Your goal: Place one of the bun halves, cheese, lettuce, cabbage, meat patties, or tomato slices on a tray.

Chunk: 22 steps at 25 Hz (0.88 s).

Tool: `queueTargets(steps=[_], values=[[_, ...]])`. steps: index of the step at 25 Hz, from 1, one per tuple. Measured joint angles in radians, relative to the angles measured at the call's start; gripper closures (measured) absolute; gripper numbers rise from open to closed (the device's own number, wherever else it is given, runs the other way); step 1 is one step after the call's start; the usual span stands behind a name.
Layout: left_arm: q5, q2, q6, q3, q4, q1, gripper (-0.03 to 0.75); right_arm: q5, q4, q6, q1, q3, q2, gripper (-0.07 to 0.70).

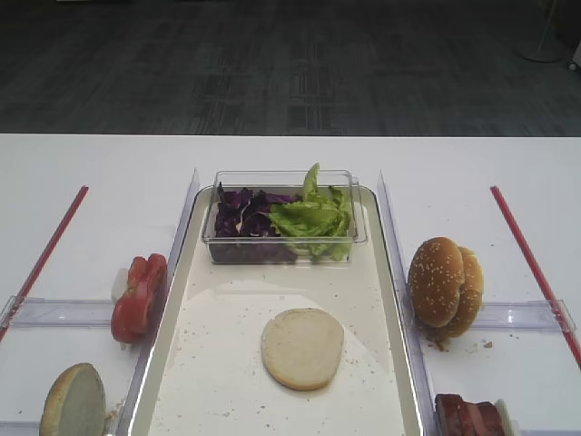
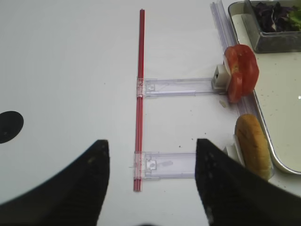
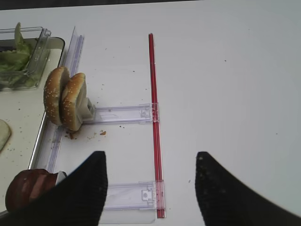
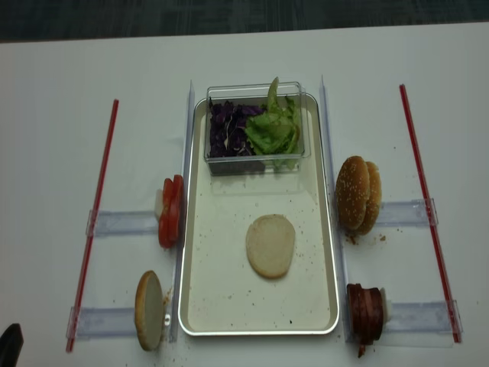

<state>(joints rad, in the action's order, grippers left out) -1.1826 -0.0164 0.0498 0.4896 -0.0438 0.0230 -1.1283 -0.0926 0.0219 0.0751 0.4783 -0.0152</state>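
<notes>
The tray [image 1: 218, 363] [image 4: 221, 298] lies mid-table. One bun half [image 1: 302, 348] [image 4: 270, 245] rests flat on its floor. Another bun half [image 4: 149, 310] [image 2: 254, 150] stands edge-on in a holder left of the tray, in front of the tomato slices [image 4: 170, 211] [image 2: 241, 73]. Lettuce [image 1: 313, 218] and cabbage [image 1: 243, 218] fill the tub at the tray's far end. Meat patties [image 4: 365, 312] [image 3: 28, 188] stand to the right. No cheese shows. My left gripper [image 2: 151, 150] and right gripper [image 3: 150, 160] hover open over bare table outside the tray, holding nothing.
Two sesame buns [image 1: 445, 283] [image 3: 66, 99] stand edge-on right of the tray. Red strips [image 4: 95, 222] [image 4: 428, 206] run along both sides, with clear holders [image 2: 178, 86] [image 3: 122, 114] joining them to the tray. A clear tub [image 4: 256, 164] sits inside the tray.
</notes>
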Motion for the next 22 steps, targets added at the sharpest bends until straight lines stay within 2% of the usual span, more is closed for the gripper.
queueTargets(steps=[22], values=[[0.0, -0.002, 0.0, 0.0, 0.0, 0.0, 0.182, 0.0, 0.0, 0.0, 0.0, 0.0, 0.0, 0.186]])
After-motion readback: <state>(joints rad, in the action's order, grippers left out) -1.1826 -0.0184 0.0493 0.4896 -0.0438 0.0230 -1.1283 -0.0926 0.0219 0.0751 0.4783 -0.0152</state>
